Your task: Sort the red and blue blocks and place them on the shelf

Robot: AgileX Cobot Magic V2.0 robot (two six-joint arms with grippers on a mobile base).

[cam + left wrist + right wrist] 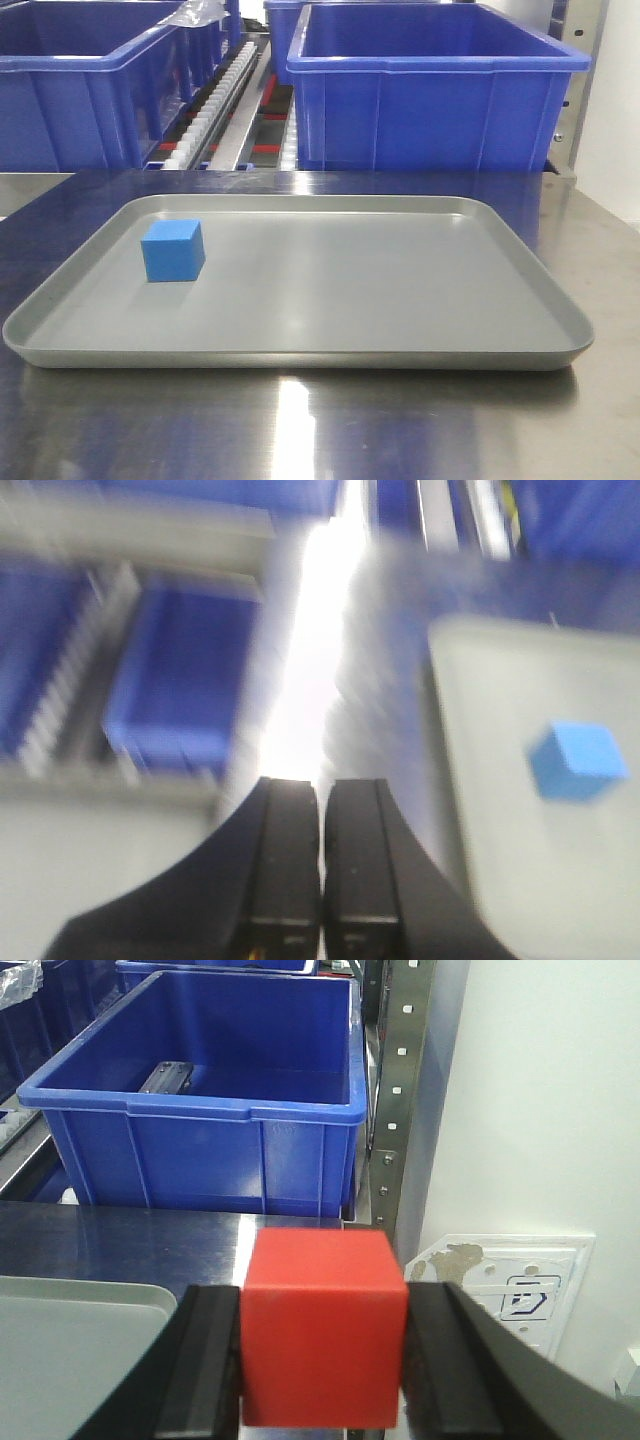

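Observation:
The blue block (173, 250) rests on the left part of the grey tray (400, 300). In the blurred left wrist view the same blue block (580, 761) lies off to the right of my left gripper (322, 786), whose jaws are slightly apart with nothing between them. My right gripper (322, 1298) is shut on the red block (322, 1330), held above the steel surface just right of the tray's corner (60, 1340). The shelf's roller track (225, 100) and its perforated upright (400, 1080) stand behind. Neither gripper shows in the front view.
Large blue bins (430, 90) (80, 90) sit on the rack behind the tray. One bin (200, 1090) holds a small dark object. A white wall with a plate (500, 1290) lies to the right of the rack's upright.

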